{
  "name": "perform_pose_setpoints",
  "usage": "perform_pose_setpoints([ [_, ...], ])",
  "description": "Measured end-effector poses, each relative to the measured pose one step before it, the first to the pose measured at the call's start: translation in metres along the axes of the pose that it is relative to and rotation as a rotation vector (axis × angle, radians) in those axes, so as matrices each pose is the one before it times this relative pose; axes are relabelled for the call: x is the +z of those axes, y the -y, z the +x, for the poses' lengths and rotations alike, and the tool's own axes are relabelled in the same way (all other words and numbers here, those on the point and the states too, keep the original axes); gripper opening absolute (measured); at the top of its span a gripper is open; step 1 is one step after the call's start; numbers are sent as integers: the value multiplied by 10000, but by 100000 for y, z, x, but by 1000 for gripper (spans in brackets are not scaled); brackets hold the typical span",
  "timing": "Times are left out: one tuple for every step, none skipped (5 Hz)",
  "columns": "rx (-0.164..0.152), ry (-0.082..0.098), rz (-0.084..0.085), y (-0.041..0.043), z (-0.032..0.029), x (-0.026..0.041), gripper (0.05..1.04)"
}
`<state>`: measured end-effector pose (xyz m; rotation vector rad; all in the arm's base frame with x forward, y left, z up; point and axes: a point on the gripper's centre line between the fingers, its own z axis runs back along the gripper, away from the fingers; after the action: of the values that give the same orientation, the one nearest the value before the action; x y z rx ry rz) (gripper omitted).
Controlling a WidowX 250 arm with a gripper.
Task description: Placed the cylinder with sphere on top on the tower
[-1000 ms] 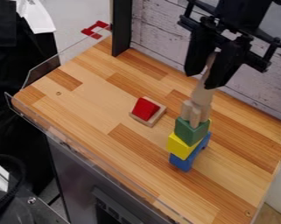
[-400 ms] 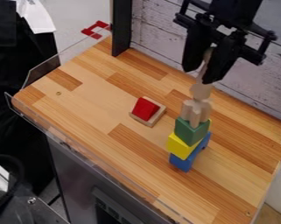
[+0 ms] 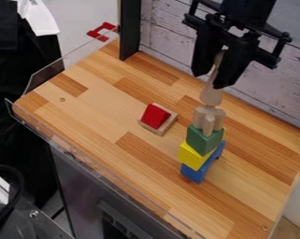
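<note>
The tabletop (image 3: pixel 102 126) and cylinder (image 3: pixel 210 96) are smooth wood.

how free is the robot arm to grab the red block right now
Probably not free yet: its gripper has a wooden peg between its fingers. With that set down, likely yes, as nothing lies on the red block.

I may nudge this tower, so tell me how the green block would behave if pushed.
The green block looks stiff, with flat faces and crisp edges. Perched above the yellow block, it would probably slide or tip, and the wooden pieces on top could topple.
</note>
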<state>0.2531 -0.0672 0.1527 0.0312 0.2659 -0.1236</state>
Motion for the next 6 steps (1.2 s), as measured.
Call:
perform_pose_setpoints([
  [31, -47, -5, 54, -79, -39, 341],
  [-60, -82, -17, 396, -180, -7, 341],
  [42, -6, -50, 33, -4, 1, 341],
  [73, -87, -74, 22, -115, -149, 341],
  [158, -208, -178, 47, -280, -253, 384],
  [-80, -209, -381, 510, -320, 20, 691],
])
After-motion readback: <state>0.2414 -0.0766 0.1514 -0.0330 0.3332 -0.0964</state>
